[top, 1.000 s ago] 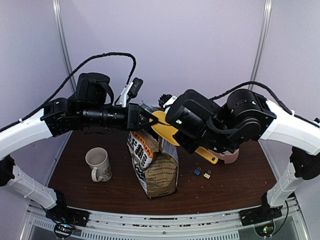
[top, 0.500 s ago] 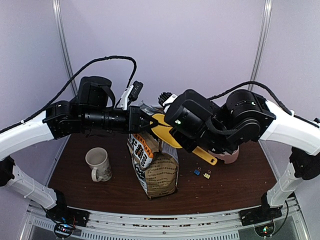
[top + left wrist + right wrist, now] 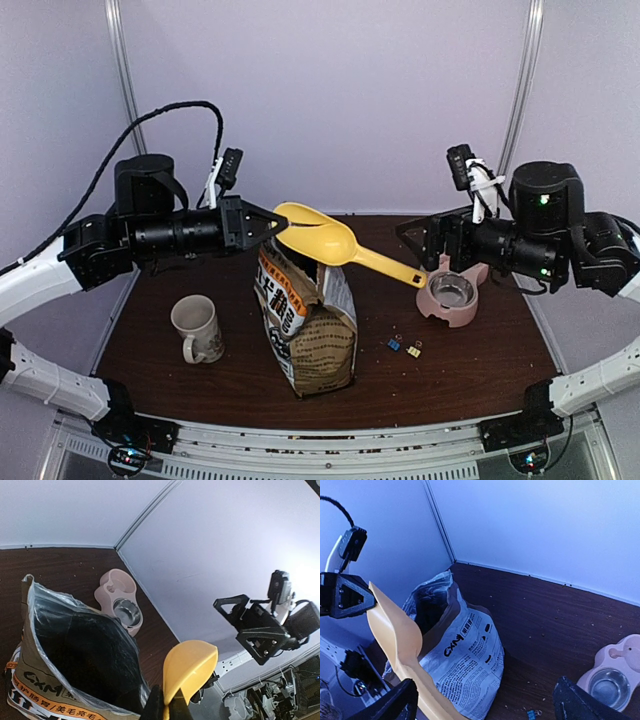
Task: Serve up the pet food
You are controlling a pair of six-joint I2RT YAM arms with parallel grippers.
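1. Left gripper is clamped on the scoop at its bowl rim, holding it over the bag, probably ready for the right gripper to take its handle
2. Right gripper gapes wide, clear of the handle
3. Pet food unseen, presumably inside the dark bag mouth
4. Bowl waits beside the bag for filling

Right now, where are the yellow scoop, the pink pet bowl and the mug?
yellow scoop [image 3: 315, 238], top view, its cupped end.
pink pet bowl [image 3: 445, 313], top view, its near pink wall.
mug [image 3: 203, 343], top view, its outer side.
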